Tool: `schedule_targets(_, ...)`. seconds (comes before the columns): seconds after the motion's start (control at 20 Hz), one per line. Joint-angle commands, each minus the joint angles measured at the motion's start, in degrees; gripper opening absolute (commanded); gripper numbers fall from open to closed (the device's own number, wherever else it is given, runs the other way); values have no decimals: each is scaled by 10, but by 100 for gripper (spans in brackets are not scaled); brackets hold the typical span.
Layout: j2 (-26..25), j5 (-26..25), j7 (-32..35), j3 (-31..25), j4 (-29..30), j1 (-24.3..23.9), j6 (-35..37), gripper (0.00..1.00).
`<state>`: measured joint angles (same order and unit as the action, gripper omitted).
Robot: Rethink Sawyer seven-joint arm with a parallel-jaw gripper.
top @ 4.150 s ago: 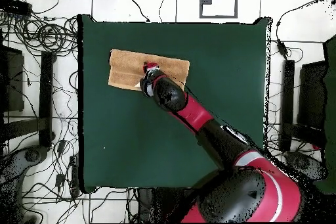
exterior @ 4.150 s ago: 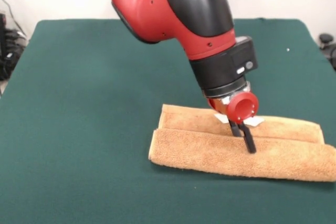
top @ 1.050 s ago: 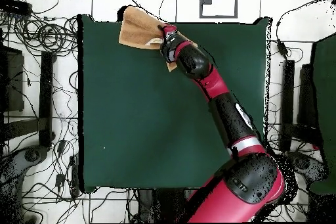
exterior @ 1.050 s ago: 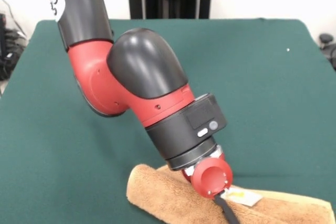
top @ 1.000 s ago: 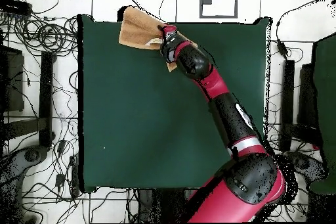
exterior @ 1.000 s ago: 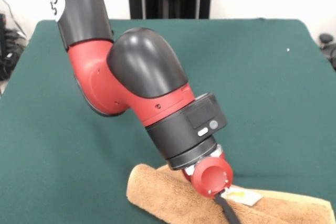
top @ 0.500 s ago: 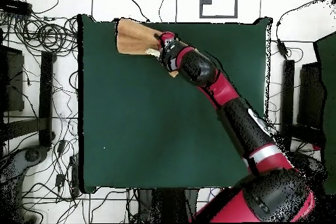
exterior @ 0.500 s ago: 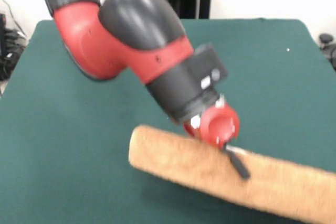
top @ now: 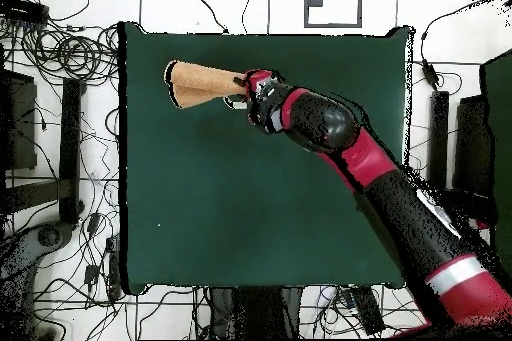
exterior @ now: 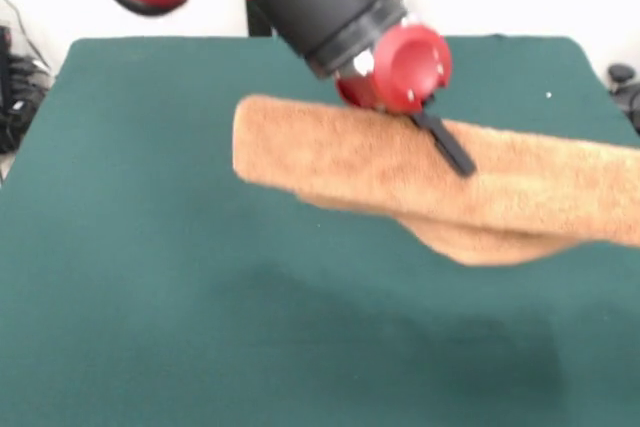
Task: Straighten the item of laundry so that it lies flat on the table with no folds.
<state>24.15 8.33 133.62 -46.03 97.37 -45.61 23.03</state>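
Item: towel [exterior: 400,172], folded double, hung clear above the table [exterior: 150,277], a lower fold sagging beneath it.

Tool: gripper [exterior: 452,152], clamped on the towel's upper edge beside its midline.

Risk for you: release it now and the layers may drop still folded; a shallow pinch could slip mid-lift.

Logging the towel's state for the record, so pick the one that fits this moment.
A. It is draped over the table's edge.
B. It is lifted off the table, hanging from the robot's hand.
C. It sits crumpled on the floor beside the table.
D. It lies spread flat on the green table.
B: the towel is bunched in the air, gripped by the hand, with a shadow on the green table beneath it.
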Motion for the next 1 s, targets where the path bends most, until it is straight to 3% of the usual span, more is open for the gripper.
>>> schedule_targets(0.05, 44, 75, 157, 23, 120, 14, 35, 0)
schedule_targets(0.25, 65, 111, 169, 7, 158, 8, 36, 0)
schedule_targets(0.65, 86, 160, 165, -77, 268, -50, -2, 0)
schedule_targets(1.0, 82, 140, 152, -118, 348, -92, -59, 0)
